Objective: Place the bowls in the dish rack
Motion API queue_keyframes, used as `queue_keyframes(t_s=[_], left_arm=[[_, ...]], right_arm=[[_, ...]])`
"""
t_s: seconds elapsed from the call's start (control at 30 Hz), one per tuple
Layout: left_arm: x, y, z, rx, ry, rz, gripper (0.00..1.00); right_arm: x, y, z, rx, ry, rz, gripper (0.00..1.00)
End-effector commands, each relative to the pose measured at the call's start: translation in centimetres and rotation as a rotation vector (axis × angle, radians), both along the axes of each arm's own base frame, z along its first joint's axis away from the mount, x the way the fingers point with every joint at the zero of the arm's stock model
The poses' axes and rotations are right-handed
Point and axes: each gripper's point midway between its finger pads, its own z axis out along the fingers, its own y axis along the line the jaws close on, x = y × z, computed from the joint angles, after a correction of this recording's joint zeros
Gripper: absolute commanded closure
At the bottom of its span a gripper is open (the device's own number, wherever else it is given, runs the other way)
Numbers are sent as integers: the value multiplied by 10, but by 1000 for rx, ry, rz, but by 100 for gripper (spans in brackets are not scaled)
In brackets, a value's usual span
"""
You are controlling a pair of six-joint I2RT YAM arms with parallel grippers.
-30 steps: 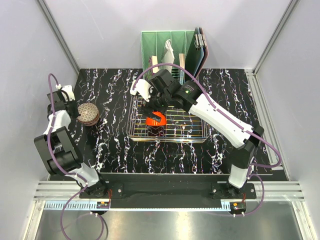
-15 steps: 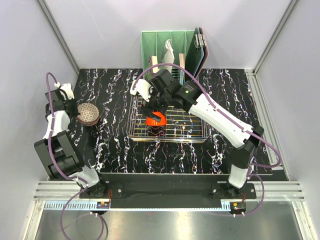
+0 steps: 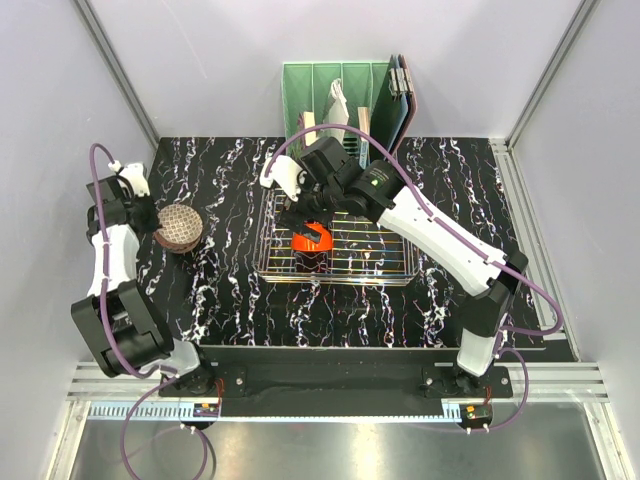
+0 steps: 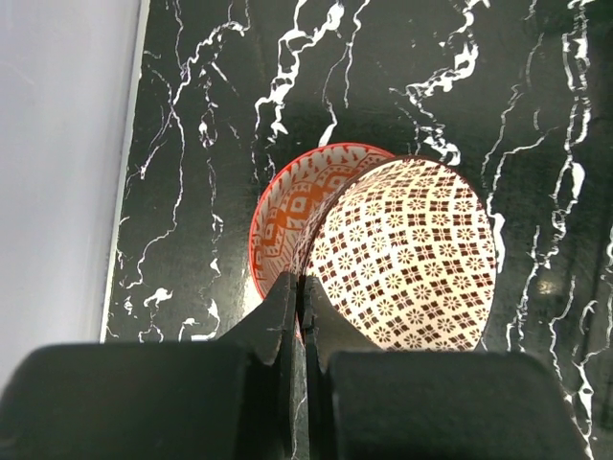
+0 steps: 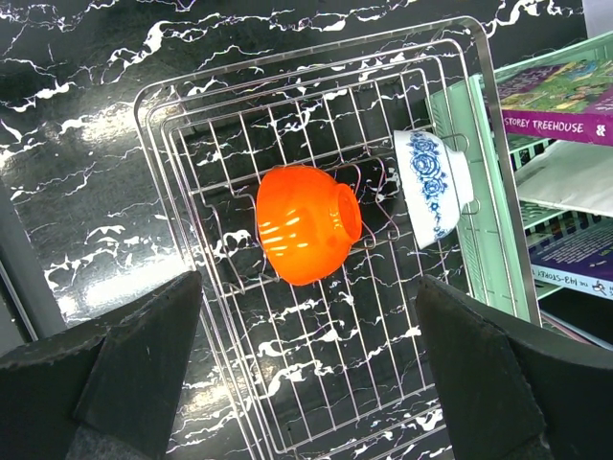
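Observation:
My left gripper (image 4: 302, 287) is shut on the near rim of a cream lattice bowl (image 4: 407, 254), which it holds tilted over a pink-red patterned bowl (image 4: 287, 216) on the table. From above, that gripper (image 3: 156, 226) and the lattice bowl (image 3: 180, 226) are at the table's far left. The chrome wire dish rack (image 3: 385, 262) sits mid-table. An orange-red bowl (image 5: 305, 235) lies on its side among the tines, and a white-blue bowl (image 5: 431, 182) stands on edge near the rack's far rim. My right gripper (image 5: 306, 383) hovers open above the rack (image 5: 239, 125) with nothing in it.
A green slotted organizer (image 3: 335, 100) with books and a dark folder stands just behind the rack. Grey walls close in the left, back and right sides, and the left arm works close to the left wall.
The left arm has shifted slightly back toward the wall, keeping its grip on the lattice bowl. The right arm and the bowls in the rack have not moved.

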Motion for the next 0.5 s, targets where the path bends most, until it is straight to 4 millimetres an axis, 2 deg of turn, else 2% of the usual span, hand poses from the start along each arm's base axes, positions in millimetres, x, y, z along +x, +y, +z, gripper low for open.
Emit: queue_keyframes(t_s=[0.0, 0.2, 0.23, 0.4, 0.43, 0.47], left_arm=[[15, -7, 64, 28, -171, -46, 100], [12, -29, 89, 3, -222, -111, 100], [11, -35, 91, -11, -227, -128, 100], [5, -63, 108, -47, -269, -211, 100], [4, -69, 111, -58, -277, -229, 100], [4, -73, 112, -67, -278, -241, 100]], right_arm=[[3, 7, 19, 68, 0, -10, 0], [-3, 26, 10, 138, 124, -1, 0], [2, 27, 6, 147, 144, -12, 0], [16, 38, 11, 271, 279, -63, 0], [26, 38, 7, 286, 300, -84, 0], [25, 42, 11, 316, 335, -81, 0]])
